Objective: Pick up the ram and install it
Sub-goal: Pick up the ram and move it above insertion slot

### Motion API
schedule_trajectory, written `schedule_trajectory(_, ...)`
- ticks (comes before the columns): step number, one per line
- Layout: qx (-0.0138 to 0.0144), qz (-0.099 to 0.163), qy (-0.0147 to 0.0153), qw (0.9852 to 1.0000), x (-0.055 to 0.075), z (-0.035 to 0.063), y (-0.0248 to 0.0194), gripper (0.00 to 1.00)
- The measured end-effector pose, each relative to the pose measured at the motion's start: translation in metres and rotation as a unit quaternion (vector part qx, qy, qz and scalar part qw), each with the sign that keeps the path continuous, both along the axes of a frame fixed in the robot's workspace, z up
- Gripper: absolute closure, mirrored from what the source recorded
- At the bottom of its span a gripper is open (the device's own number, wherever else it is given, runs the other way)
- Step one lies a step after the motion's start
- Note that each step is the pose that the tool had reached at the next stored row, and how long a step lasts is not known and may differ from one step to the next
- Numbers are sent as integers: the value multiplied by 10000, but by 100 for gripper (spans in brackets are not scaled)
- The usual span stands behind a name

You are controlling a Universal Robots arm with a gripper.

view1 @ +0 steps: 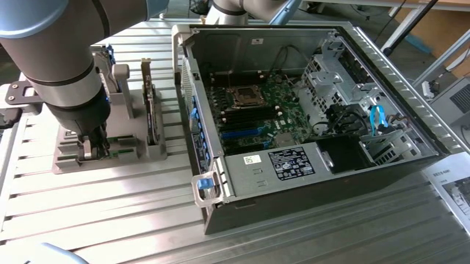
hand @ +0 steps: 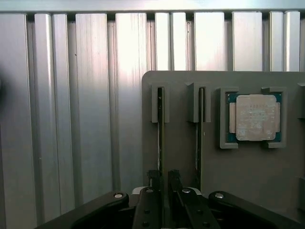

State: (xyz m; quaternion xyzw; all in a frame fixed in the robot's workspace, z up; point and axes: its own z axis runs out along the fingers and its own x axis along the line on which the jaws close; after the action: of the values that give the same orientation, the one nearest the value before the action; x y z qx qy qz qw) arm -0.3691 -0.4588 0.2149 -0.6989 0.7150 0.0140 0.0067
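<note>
The pincer (hand: 163, 179) was down over the grey holder (hand: 214, 167), its jaws narrow and set one on each side of the ram (hand: 161, 133), with a slim gap showing, so it was not clamped. The ram stood on edge in the slot nearest one side edge of the holder. A second thin board (hand: 200, 133) stood on edge in the next slot, just beside it, and a square processor chip (hand: 252, 117) lay flat in a recess further along. In the exterior view the pincer (view1: 99, 148) reached the holder's near end, with a taller card (view1: 151, 110) upright behind it. The holder sat on the slatted metal bench (view1: 110, 220), with an open computer case (view1: 294, 181) on the exterior view's right.
</note>
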Motion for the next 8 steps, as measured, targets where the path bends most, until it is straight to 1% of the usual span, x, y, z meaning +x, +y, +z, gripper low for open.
schedule_trajectory(8, 0, 0, 0, 10000, 29, -1, 8, 78)
